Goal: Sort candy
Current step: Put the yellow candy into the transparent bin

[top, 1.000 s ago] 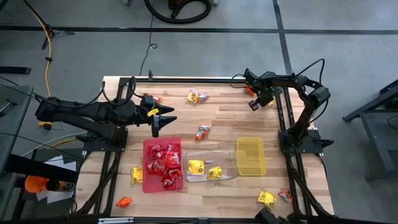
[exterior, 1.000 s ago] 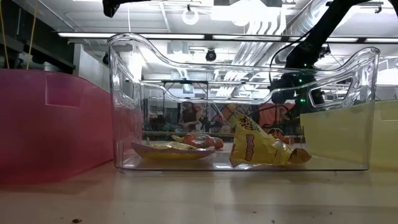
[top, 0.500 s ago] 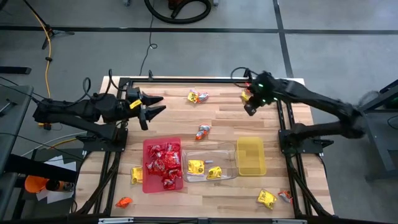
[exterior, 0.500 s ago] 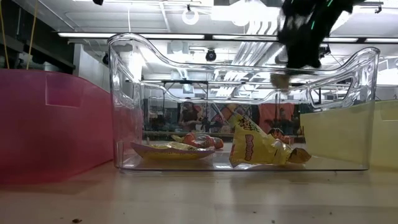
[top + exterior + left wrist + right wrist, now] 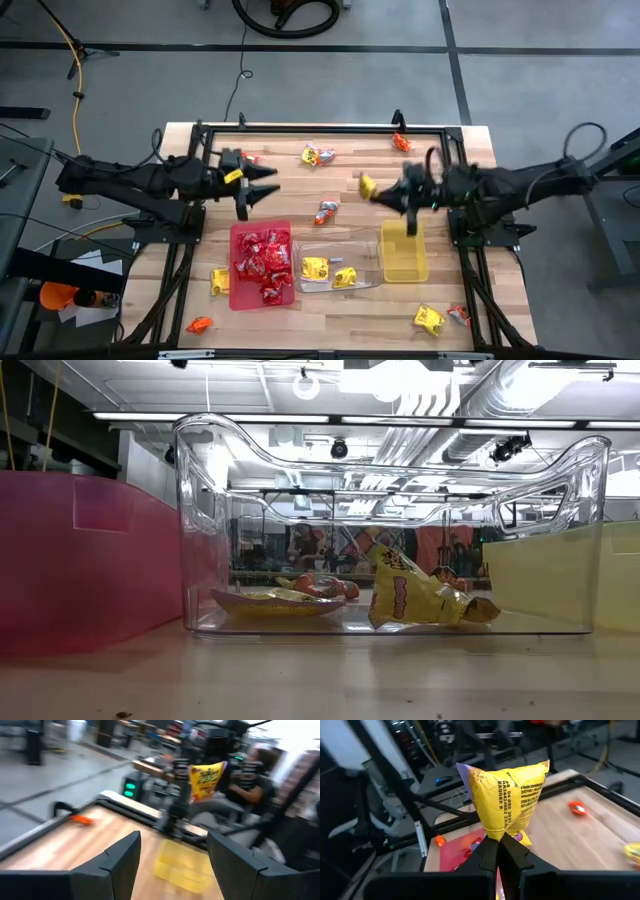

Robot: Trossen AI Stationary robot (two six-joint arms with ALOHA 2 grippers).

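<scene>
Since a moment ago the right gripper point(image 5: 392, 193) has been swung from the far right corner of the table point(image 5: 360, 310) inward, and a yellow candy packet point(image 5: 368, 185) is carried with it. The packet is lifted clear of the wood, so a pick is judged done and a drop into a tray is judged next. In the right wrist view the fingers point(image 5: 512, 855) are seen pressed together, pinching the packet point(image 5: 506, 802) by its lower edge; the packet stands up past the fingertips.

The held packet is placed just far of the yellow tray point(image 5: 403, 250), near its far left corner. Yellow packets already lie in the clear tray point(image 5: 305, 248), red ones in the red tray point(image 5: 236, 297). Loose candy is left along the far edge and in both near corners.

The left gripper point(image 5: 258, 193) has hardly been moved, and its fingers point(image 5: 120, 862) are spread with nothing between them, far of the red tray.
</scene>
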